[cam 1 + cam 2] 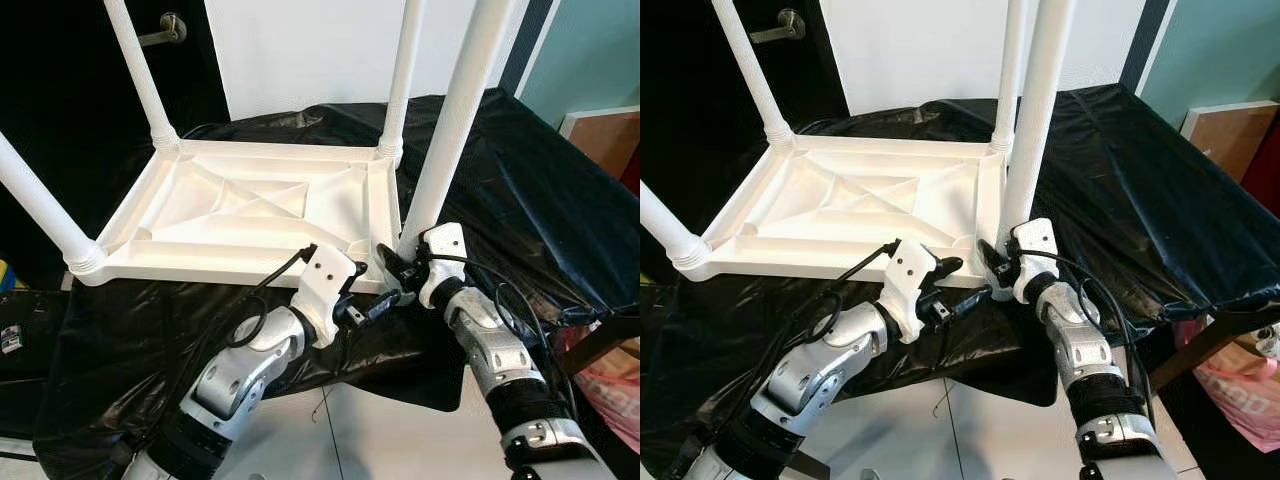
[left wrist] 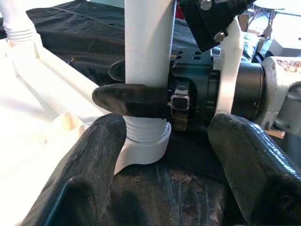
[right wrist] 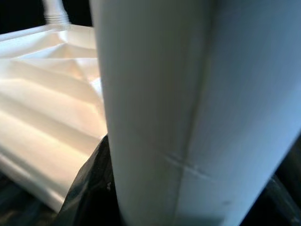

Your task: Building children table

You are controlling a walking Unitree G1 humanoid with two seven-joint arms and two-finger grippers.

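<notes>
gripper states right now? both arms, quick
Left gripper: open, fingers either side of the leg's base, not clamping it.
Right gripper: closed on the near-right table leg, just above its socket.

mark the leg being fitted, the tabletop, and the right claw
table leg (image 1: pixel 452 130), left eye view, mid-shaft of the white tube.
upturned tabletop (image 1: pixel 250 195), left eye view, ribbed underside.
right claw (image 2: pixel 141 96), left wrist view, black fingers closed around the leg's base.
</notes>
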